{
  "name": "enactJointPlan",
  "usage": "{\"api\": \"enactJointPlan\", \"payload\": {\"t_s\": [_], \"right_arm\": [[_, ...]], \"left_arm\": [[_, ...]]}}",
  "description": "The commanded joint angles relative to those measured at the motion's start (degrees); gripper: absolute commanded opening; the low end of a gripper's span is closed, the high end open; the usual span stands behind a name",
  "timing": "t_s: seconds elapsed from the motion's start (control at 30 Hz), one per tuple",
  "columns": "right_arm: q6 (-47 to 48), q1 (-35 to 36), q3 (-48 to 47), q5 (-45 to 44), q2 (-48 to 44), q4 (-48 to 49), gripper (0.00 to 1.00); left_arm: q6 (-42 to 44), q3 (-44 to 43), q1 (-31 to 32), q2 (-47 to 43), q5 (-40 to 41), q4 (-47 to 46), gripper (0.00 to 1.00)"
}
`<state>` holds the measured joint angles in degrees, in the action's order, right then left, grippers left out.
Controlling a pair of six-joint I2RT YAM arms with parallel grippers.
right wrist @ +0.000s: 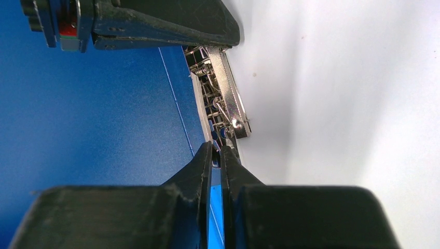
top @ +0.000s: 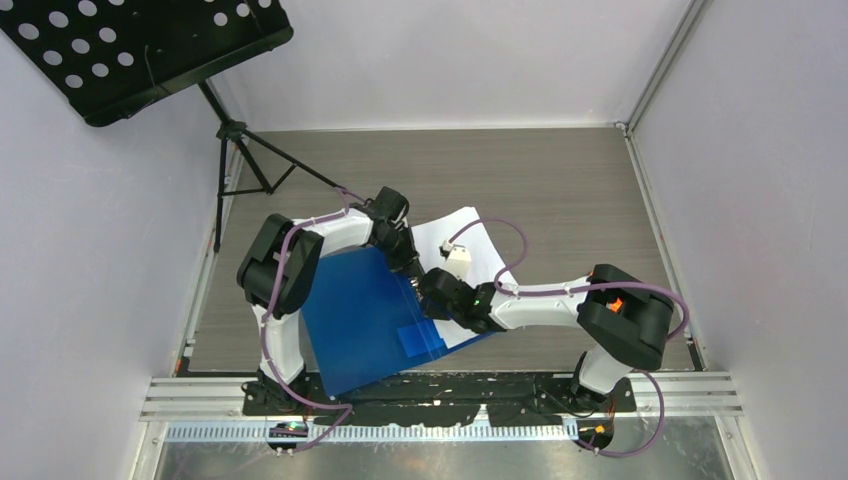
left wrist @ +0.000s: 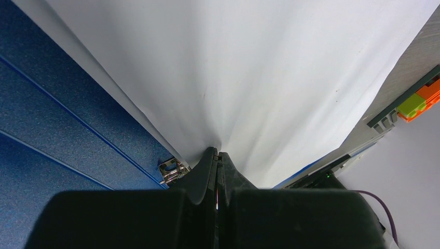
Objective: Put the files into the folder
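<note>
The blue folder (top: 360, 315) lies open on the table, and its metal clip (right wrist: 223, 98) runs along the spine. The white files (top: 470, 240) lie over the folder's right half, their far edge curling up. My left gripper (top: 405, 255) is shut on the edge of the files (left wrist: 249, 78) right beside the clip (left wrist: 171, 170). My right gripper (top: 437, 287) sits just nearer on the spine. Its fingers (right wrist: 218, 150) are closed to a thin slit on the near end of the clip's lever. The left gripper's fingers (right wrist: 155, 21) show at the top of the right wrist view.
A black perforated music stand (top: 150, 50) on a tripod (top: 245, 165) stands at the back left. White walls close in the grey table (top: 560, 180) on three sides. An aluminium rail (top: 440, 395) runs along the near edge by the arm bases.
</note>
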<state>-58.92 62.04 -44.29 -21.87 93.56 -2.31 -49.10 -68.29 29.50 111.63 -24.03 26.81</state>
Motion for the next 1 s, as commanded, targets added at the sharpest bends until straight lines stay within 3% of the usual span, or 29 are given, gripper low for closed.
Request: {"api": "enactJointPlan", "payload": {"t_s": [0.0,0.43,0.8,0.97], "right_arm": [[0.88,-0.63,4.55,-5.11,7.76,-17.57,0.05],[-2.15,-0.3,8.21,-7.13,10.14,-16.34,0.05],[-0.09,2.39,-1.78,-18.39,10.24,-30.94,0.05],[0.06,2.73,0.5,-15.4,9.09,-26.55,0.05]], "left_arm": [[3.05,3.31,-1.11,4.21,13.23,4.44,0.0],[2.22,3.82,-1.11,3.83,16.38,4.87,0.0],[2.76,3.45,-1.11,4.1,17.35,5.35,0.0],[2.78,3.5,-1.11,4.12,17.51,5.38,0.0]]}}
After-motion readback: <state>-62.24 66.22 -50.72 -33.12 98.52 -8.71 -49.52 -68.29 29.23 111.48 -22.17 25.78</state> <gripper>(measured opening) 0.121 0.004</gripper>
